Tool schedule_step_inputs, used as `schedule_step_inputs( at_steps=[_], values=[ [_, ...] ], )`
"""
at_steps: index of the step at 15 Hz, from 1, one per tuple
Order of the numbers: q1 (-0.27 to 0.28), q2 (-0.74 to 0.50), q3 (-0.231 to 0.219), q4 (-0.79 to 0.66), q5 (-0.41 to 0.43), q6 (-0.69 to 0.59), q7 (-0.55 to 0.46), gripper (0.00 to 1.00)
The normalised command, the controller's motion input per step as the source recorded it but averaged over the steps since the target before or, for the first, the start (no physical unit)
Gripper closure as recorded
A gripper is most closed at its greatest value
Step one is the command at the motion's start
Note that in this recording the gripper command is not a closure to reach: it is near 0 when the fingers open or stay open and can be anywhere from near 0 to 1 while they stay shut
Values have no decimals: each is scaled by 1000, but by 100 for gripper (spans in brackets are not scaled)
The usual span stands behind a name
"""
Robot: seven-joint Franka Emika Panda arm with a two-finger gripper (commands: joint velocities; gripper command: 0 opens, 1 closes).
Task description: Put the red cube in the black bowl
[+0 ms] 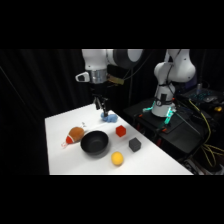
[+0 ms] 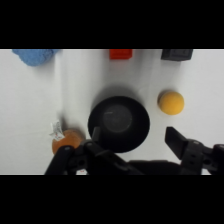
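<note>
Side view, L to R: brown-orange toy (image 1: 75, 133) w/ white tag, below-left of gripper (image 1: 101, 107). Black bowl (image 1: 94, 142) directly below gripper, empty. Blue soft object (image 1: 109, 118) on table, well below fingertips. Red cube (image 1: 120, 131) on table (image 1: 60, 155), below-right of gripper, near bowl rim but apart. Dark grey cube (image 1: 134, 144) further right; yellow-orange ball (image 1: 117, 158) in front. Wrist view: fingers (image 2: 176, 137) spread wide, nothing between, hovering over bowl (image 2: 119, 122); cube (image 2: 120, 53) beyond it.
</note>
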Motion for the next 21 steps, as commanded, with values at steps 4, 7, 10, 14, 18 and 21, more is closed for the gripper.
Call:
schedule_step_inputs(
  at_steps=[4, 7, 10, 14, 18, 21],
  values=[
    [-26, -41, 9, -62, -12, 79, -31, 0],
    [-38, -181, -8, -244, -45, 180, -35, 0],
    [-50, -315, -15, -429, -1, 263, -81, 0],
    [-51, -341, -24, -539, 73, 352, -131, 0],
    [-47, -204, -39, -439, 110, 408, -168, 0],
    [-43, -14, -35, -280, 164, 491, -258, 0]
  ],
)
